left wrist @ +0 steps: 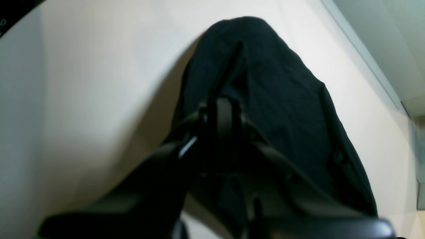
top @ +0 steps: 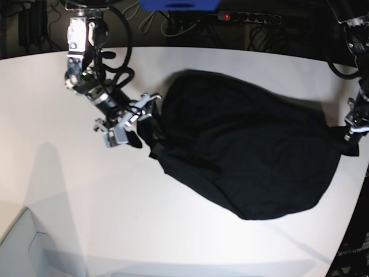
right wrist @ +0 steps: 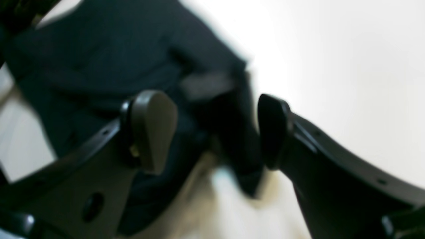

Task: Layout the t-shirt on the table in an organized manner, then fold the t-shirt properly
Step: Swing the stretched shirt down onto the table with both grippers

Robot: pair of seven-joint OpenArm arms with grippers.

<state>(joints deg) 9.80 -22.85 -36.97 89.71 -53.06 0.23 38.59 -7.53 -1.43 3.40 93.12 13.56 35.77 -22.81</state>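
A: Looking down at the desk (top: 69, 190), where is the t-shirt (top: 248, 156)?

B: It lies in a big black lump, from the middle of the frame out to the right edge. It is not flat yet.

A: What are the arms doing?

B: The left end effector (top: 353, 131), at the right edge of the frame, is pinched tight on a bit of the t-shirt. The right end effector (top: 137, 120), at upper left, has its fingers wide apart at the cloth's edge, with a fold hanging between them. It grips nothing yet.

A: How should this step go?

B: I think the right one should close on that edge. Then both should pull gently apart, so the shirt spreads flat. Pulling too fast could make the cloth slip out.

A: What is the stuff like?

B: The shirt looks soft, floppy and wrinkly. The desk is white, smooth and hard, with a curved edge.
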